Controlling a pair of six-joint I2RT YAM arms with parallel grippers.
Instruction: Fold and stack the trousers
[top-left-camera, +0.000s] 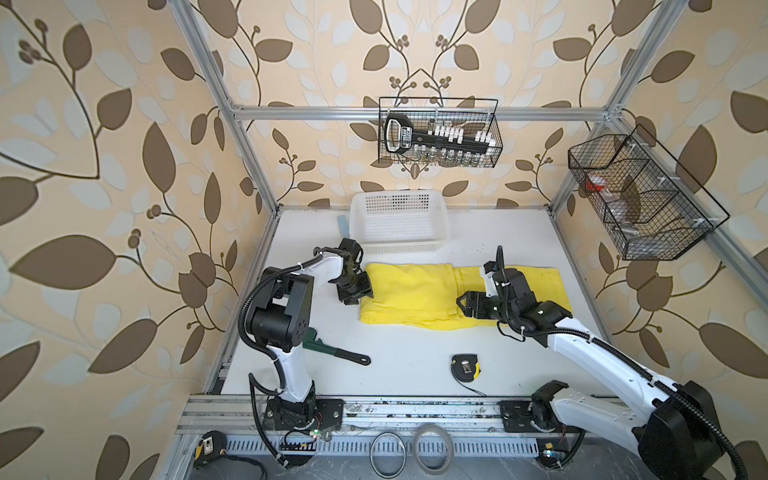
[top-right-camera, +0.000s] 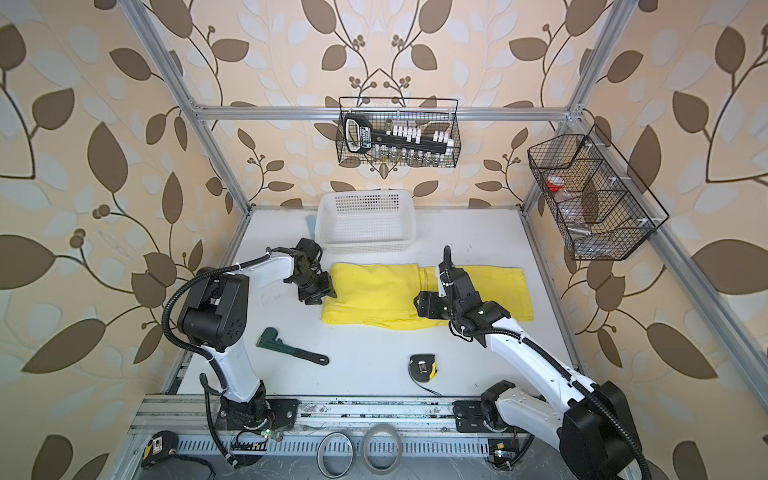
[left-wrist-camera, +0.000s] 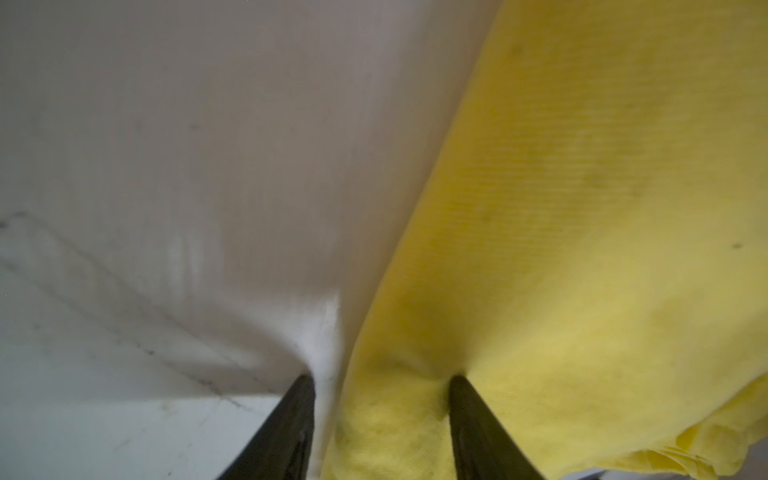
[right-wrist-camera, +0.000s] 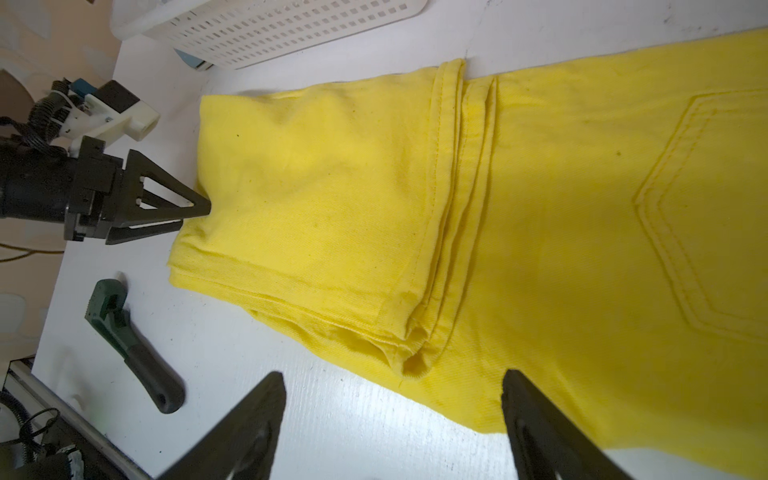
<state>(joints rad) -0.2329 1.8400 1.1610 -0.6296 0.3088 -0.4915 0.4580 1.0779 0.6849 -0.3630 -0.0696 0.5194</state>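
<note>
Where the white table (top-left-camera: 415, 374) runs up to the basket, the yellow trousers (top-left-camera: 415, 295) lie flat across its middle in both top views, legs folded back over the upper part, so the left half is doubled. The hems stop short of a stitched back pocket (right-wrist-camera: 706, 208), which is seen in the right wrist view.

- Left gripper (top-left-camera: 369, 293): at the left, folded end of the trousers. Its jaws stand apart, straddling the edge. In the left wrist view one fingertip (left-wrist-camera: 457, 386) presses into the cloth and the other rests on bare table.
- Right gripper (top-left-camera: 460, 307): above the near edge of the trousers, near their middle. Its jaws are spread wide with nothing between them, one finger over the cloth, the other over the table.
- White perforated plastic basket (top-left-camera: 399, 239): just beyond the far edge of the trousers, upright.
- Green pipe wrench (top-left-camera: 336, 351): on the table, near and left of the trousers, apart from them.
- Black-and-yellow tape measure (top-left-camera: 465, 365): on the table, near side, right of the wrench.
- Two black wire baskets: one on the far wall (top-left-camera: 440, 133), one on the right wall (top-left-camera: 636, 199).
</note>
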